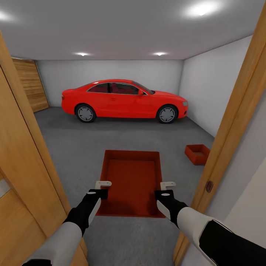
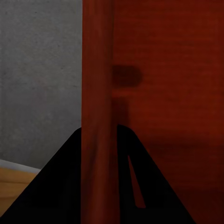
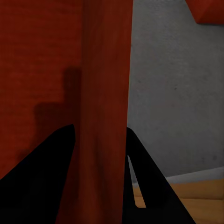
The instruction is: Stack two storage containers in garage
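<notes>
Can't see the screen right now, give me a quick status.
Left gripper and right gripper clamped on held bin's side walls. Second bin already on garage floor, ahead right. Robot in doorway; door frame close on right.

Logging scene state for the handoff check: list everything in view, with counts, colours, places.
Orange-red open-top rectangular storage container, held: 1, between both pincers, above the floor in the doorway.
Orange-red open-top storage container, on floor: 1, by the right wall.
Shiny red two-door car: 1, parked at the back.
Dark grey concrete floor: garage.
Wooden slatted door: 1, back left.
Wooden door frame: both sides.
Left pincer: shut on the held container's left wall.
Right pincer: shut on its right wall.
</notes>
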### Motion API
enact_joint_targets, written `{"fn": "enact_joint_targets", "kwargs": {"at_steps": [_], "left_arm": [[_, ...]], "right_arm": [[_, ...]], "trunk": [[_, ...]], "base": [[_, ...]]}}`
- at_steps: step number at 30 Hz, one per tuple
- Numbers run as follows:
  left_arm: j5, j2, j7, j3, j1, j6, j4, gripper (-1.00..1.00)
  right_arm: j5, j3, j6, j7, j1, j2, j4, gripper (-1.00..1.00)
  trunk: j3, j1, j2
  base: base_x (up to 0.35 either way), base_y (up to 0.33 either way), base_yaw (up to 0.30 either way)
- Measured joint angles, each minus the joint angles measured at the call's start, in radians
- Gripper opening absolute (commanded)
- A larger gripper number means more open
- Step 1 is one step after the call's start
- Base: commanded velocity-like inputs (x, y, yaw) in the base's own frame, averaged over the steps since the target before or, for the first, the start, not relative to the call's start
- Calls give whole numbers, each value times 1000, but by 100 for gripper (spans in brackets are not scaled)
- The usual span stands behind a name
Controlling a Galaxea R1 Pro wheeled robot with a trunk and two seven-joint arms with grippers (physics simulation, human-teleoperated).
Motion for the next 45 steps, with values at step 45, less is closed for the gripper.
{"fn": "enact_joint_targets", "kwargs": {"at_steps": [45], "left_arm": [[-1,-1,0,2,0,-2,0,-100]], "right_arm": [[-2,2,0,0,0,-1,-2,-100]], "trunk": [[0,0,0]], "base": [[0,0,0]]}}
